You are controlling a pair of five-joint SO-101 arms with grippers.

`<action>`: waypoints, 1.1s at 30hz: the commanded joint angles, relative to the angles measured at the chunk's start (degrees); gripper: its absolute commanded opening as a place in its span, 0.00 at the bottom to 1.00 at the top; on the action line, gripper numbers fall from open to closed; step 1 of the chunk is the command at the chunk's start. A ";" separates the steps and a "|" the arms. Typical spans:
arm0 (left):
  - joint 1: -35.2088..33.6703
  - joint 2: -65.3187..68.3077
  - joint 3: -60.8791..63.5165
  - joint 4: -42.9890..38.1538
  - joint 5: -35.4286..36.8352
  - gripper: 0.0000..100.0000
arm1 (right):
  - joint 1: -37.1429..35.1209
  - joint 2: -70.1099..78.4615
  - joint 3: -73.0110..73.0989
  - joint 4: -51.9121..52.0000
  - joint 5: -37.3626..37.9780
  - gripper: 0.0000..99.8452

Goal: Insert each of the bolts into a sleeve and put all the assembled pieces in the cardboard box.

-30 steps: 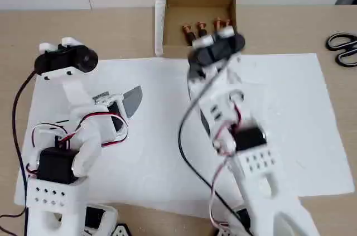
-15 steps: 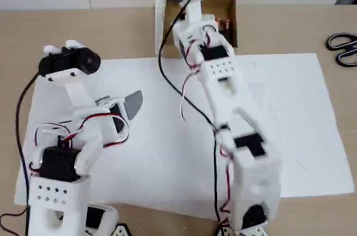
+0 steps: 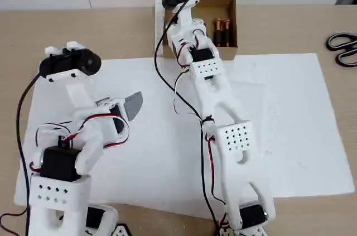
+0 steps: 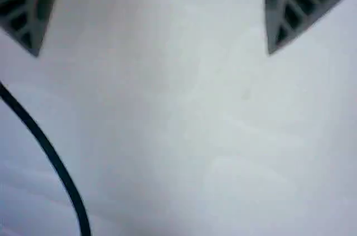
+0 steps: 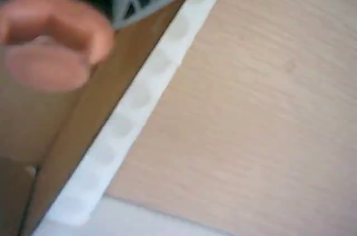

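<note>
From above, the light wooden tabletop (image 3: 83, 29) carries a large white foam sheet (image 3: 279, 113) that covers its middle and reaches toward its near edge. The open brown cardboard box (image 3: 230, 1) stands at the middle of the tabletop's far edge, touching the sheet's far border. Short copper-coloured cylindrical pieces (image 3: 222, 30) lie side by side in the box's right part. The white right arm (image 3: 215, 91) is stretched out long from the near edge toward the far edge. Its black wrist motor is above the box's left wall, with the wrist tipped down into the box's left part. The white left arm (image 3: 78, 130) is folded back on itself near the tabletop's left edge, elbow raised. The left gripper (image 3: 119, 104) is low over the sheet with its jaws spread apart and nothing between them. Black-handled scissors (image 3: 343, 46) lie at the tabletop's right edge.

The left wrist view looks at bare white sheet between two ribbed grey fingertips (image 4: 290, 7) set wide apart. A black cable (image 4: 50, 158) runs across the sheet.

In the right wrist view the right gripper (image 5: 120, 1) is just inside the box wall. A blurred copper-coloured piece (image 5: 50, 46) sits right beside it, over the brown box floor. Whether this gripper grasps the piece or has let it go cannot be told. A white foam strip (image 5: 139, 102) lies along the outside of the wall, on the wood.
</note>
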 commanded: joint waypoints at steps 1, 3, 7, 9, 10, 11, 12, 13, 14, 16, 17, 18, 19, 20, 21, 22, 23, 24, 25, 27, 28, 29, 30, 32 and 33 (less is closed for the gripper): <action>-0.09 -0.70 -0.22 -0.26 -0.09 0.24 | 0.48 -0.40 -6.24 0.22 0.79 0.00; -0.09 -0.70 -0.22 -0.26 -0.09 0.24 | 0.48 0.13 -6.42 0.22 0.79 0.01; -0.09 -0.70 -0.22 -0.26 -0.09 0.24 | 0.48 0.22 -6.33 0.22 0.79 0.09; -0.09 -0.70 -0.04 -0.26 -0.09 0.24 | 0.48 0.22 -6.33 0.22 0.79 0.15; -0.09 -0.70 0.04 -0.26 -0.09 0.24 | 0.48 0.22 -6.33 0.22 0.79 0.17; -0.09 -0.70 0.04 -0.26 -0.09 0.24 | 0.48 0.22 -6.33 0.22 0.79 0.18; -0.09 -0.70 0.04 -0.26 -0.09 0.24 | 0.48 0.22 -6.33 0.22 0.79 0.18; -0.18 -0.70 0.04 -0.26 -0.09 0.24 | 0.48 0.04 -6.33 0.22 0.79 0.18; -0.18 -0.70 0.04 -0.26 -0.09 0.24 | 0.48 -0.22 -6.33 0.22 0.79 0.18; -0.26 -0.70 0.04 -0.26 -0.09 0.24 | 0.48 -0.31 -6.42 0.22 0.79 0.18; -0.35 -0.70 -0.04 -0.26 -0.09 0.24 | 0.48 -0.40 -6.42 0.22 0.79 0.18; -0.35 -0.70 -0.04 -0.26 -0.09 0.24 | 0.48 -0.48 -6.42 0.22 0.88 0.18; -0.44 -0.70 -0.04 -0.26 -0.09 0.24 | 0.57 -1.01 -6.42 0.31 0.88 0.18; -0.44 -0.70 -0.13 -0.26 -0.09 0.24 | 0.66 -1.89 -6.42 0.75 0.88 0.18; -0.44 -0.70 -0.22 -0.26 -0.09 0.24 | 1.10 -3.21 -6.42 2.33 0.88 0.18; -0.44 -0.70 -0.40 -0.35 -0.18 0.24 | 1.27 -4.97 -6.51 4.26 0.88 0.18; -0.44 -0.70 -0.48 -0.35 -0.18 0.24 | 1.45 -6.99 -7.03 6.81 0.88 0.18; -0.44 -0.70 -0.48 -0.97 -0.26 0.24 | 1.63 -9.19 -8.00 9.98 0.88 0.18; -0.44 -0.70 -0.48 -1.58 -0.26 0.24 | 2.15 -11.65 -9.14 13.93 0.79 0.18; -0.44 -1.14 -1.01 -1.93 -1.49 0.24 | 2.77 -16.75 -12.13 22.73 0.79 0.18; -0.44 -2.11 -1.45 -1.85 -3.08 0.24 | 3.03 -19.38 -13.89 27.30 0.79 0.18; -0.44 -3.69 -1.63 -1.85 -4.22 0.24 | 3.38 -22.02 -15.82 31.87 0.70 0.18; -0.44 -5.80 -1.63 -1.93 -5.01 0.24 | 3.56 -24.48 -17.93 36.35 0.70 0.18; -0.44 -10.99 -1.45 -2.11 -5.98 0.24 | 3.56 -28.79 -22.15 44.97 0.70 0.18; -0.44 -13.71 -1.27 -2.20 -6.07 0.24 | 3.47 -31.08 -24.18 49.36 0.70 0.18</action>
